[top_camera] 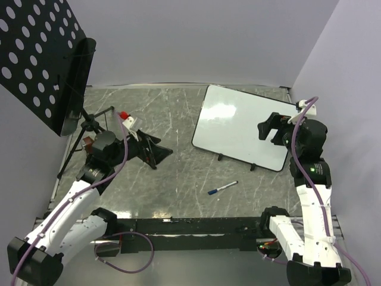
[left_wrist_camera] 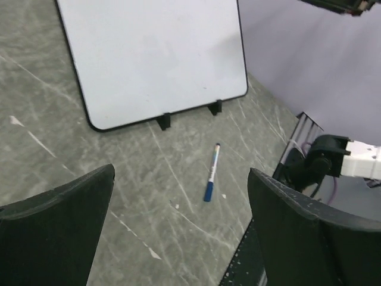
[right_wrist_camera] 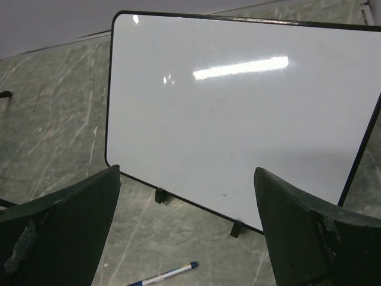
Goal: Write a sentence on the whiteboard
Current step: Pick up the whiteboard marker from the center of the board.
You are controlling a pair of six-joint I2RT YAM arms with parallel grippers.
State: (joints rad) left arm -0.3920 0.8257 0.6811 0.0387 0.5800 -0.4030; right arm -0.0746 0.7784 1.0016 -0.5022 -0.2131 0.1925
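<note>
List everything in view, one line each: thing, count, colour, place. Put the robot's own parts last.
whiteboard: one, white with black rim, far right of the table, small black feet at its near edge, no writing visible
marker: one, white with a blue end, lying on the table in front of the whiteboard
perforated panel: one, black, on a stand, far left
table: one, grey marbled
left arm: one, white and black, near left
right arm: one, white and black, near right
left hand: black, open, empty, left of centre
right hand: black, open, empty, over the whiteboard's right end
</note>
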